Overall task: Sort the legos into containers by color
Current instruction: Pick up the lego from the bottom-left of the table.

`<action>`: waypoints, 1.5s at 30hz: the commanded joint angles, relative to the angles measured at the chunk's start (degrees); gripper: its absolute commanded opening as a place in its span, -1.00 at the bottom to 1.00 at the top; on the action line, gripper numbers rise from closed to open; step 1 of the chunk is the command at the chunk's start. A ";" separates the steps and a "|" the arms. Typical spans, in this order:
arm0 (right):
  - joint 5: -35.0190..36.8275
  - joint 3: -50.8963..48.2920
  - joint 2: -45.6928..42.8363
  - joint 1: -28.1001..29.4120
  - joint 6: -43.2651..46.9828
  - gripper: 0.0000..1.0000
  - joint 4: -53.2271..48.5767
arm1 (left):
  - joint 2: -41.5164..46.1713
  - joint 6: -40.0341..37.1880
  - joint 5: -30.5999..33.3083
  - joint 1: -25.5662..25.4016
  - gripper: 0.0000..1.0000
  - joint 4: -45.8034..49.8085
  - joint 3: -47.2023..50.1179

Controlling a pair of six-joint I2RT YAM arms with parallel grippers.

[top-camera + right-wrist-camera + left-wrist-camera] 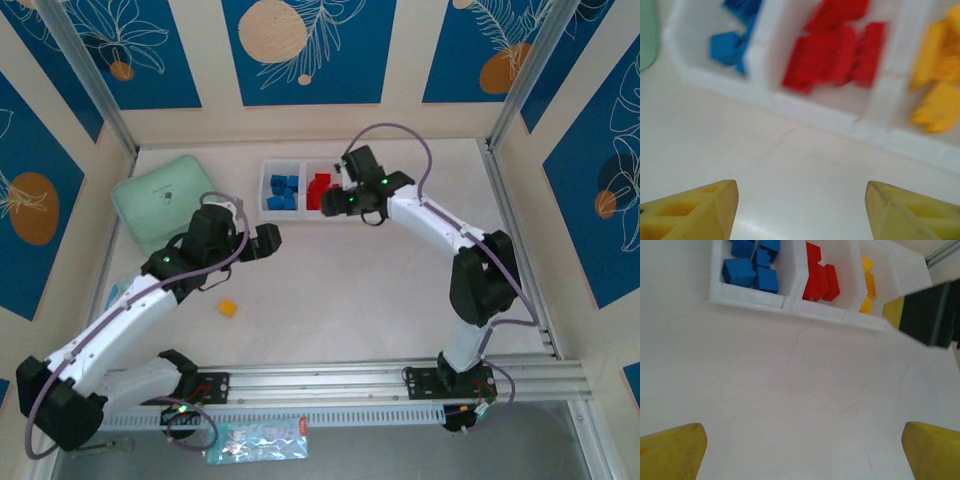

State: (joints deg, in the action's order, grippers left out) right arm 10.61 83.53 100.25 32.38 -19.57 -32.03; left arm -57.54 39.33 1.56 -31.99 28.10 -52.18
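Left gripper (802, 452): wide open, empty.
Right gripper (800, 210): fingers apart, empty, near tray (805, 112).
Top view: loose yellow brick (228, 308) on table (340, 290).
Packet (256, 441) print: unreadable.

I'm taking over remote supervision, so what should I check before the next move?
1. Right claw empty: ok, jaws apart with nothing between them.
2. Left claw open and empty: ok.
3. Tray colors unmixed: ok, blue bricks, red bricks and yellow bricks each have their own compartment.
4. Everything sorted: not ok, a loose yellow brick lies on the table.
5. Loose yellow brick within reach: probably ok, it lies beside the left arm.
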 commanded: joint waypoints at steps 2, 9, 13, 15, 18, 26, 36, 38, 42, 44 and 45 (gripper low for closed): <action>-5.06 -4.82 -2.23 7.15 -1.40 0.39 2.09 | 5.79 0.97 3.55 0.45 0.99 9.03 2.12; -7.39 -7.36 1.45 20.49 -2.31 0.52 8.43 | 14.72 3.53 8.65 0.68 0.99 19.92 3.33; -9.45 -4.55 7.01 25.69 -2.18 0.57 11.94 | 18.68 4.49 11.10 0.79 0.99 24.04 2.47; -10.60 -1.10 10.56 27.57 -1.79 0.59 11.66 | 20.01 5.87 12.56 0.79 0.99 26.76 1.54; -11.76 1.16 14.79 29.30 -1.55 0.60 13.91 | 22.03 7.67 13.78 0.79 0.99 29.12 1.29; -11.75 8.62 24.09 32.46 3.94 0.61 13.97 | 26.93 11.34 16.56 0.87 0.99 32.86 2.00; -8.35 19.00 33.33 34.13 9.17 0.51 8.39 | 28.36 11.57 18.47 0.83 0.99 34.09 1.73; -7.96 20.00 34.17 34.14 9.72 0.41 7.70 | 28.42 11.56 18.63 0.87 0.99 34.04 1.69; -6.86 19.97 33.59 33.92 9.86 0.14 7.12 | 28.45 11.56 18.52 0.87 0.99 33.69 2.17; -8.49 19.39 32.26 33.45 9.28 -0.01 6.91 | 28.45 11.40 18.46 0.92 0.99 33.20 2.39; -8.83 19.02 31.38 33.24 8.85 -0.09 6.90 | 28.44 11.25 18.38 0.89 0.99 32.79 2.50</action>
State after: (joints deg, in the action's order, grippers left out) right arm 2.96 102.35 132.55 65.98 -10.83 -23.42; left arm -29.67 49.74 18.76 -31.62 60.90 -49.41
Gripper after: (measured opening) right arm 0.481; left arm 0.996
